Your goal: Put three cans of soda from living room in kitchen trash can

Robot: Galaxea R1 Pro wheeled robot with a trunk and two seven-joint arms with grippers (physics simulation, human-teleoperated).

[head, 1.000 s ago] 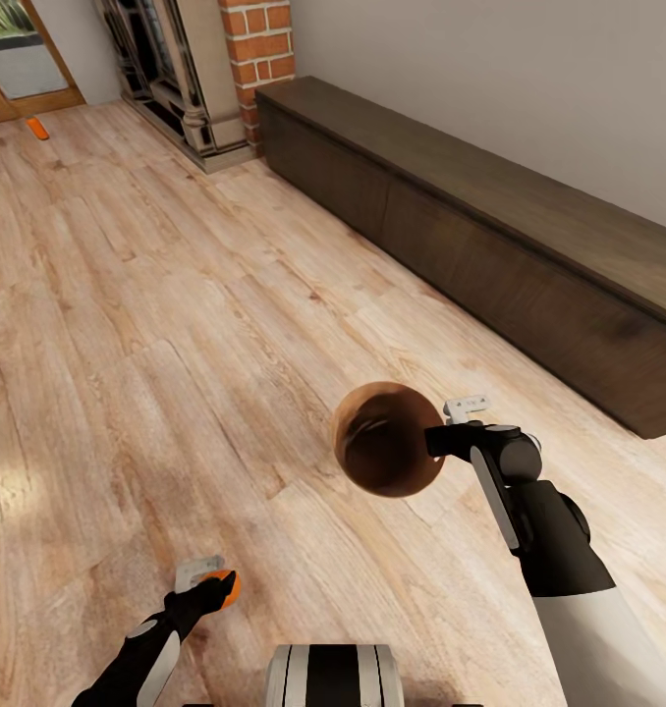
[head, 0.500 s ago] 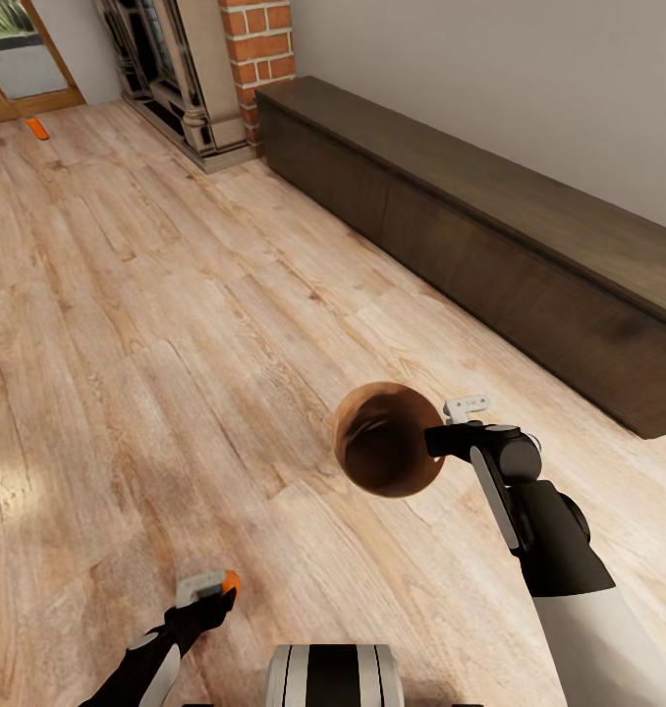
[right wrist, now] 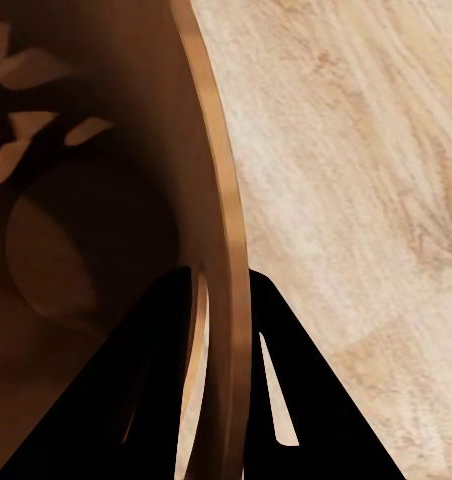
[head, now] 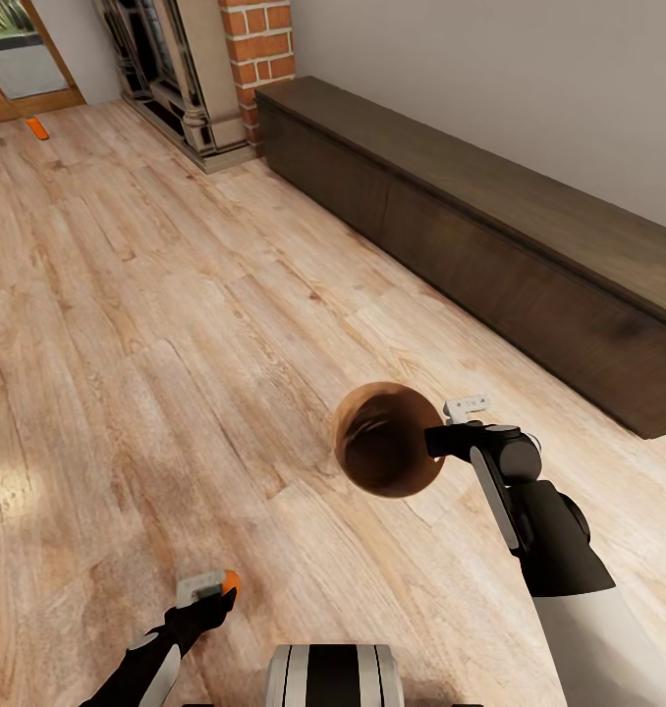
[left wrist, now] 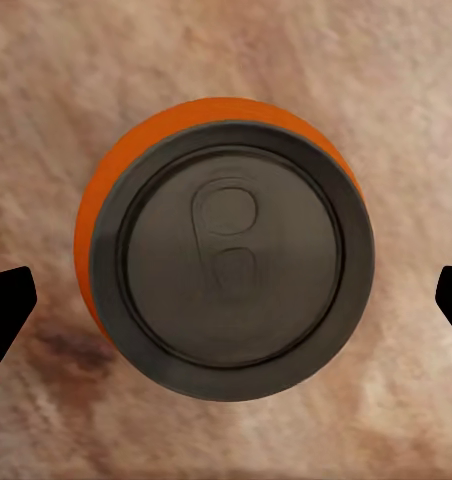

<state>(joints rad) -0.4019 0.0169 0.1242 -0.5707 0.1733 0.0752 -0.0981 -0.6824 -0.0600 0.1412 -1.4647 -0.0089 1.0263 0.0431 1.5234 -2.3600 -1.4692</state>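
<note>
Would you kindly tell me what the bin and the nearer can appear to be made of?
The tash can looks like brushed copper-toned metal, judging by its thin rim with a warm sheen, though painted plastic is possible. The orange soda can seems painted aluminium: matte grey lid with a stamped pull-tab.

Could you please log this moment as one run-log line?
room: living room | right gripper: jaws clamp trash can rim | left gripper: jaws open over orange can | another orange can: far floor

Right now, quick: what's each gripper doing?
Left gripper: open, fingers apart either side of the orange can standing on the floor, not gripping it.
Right gripper: shut on the trash can rim.
</note>
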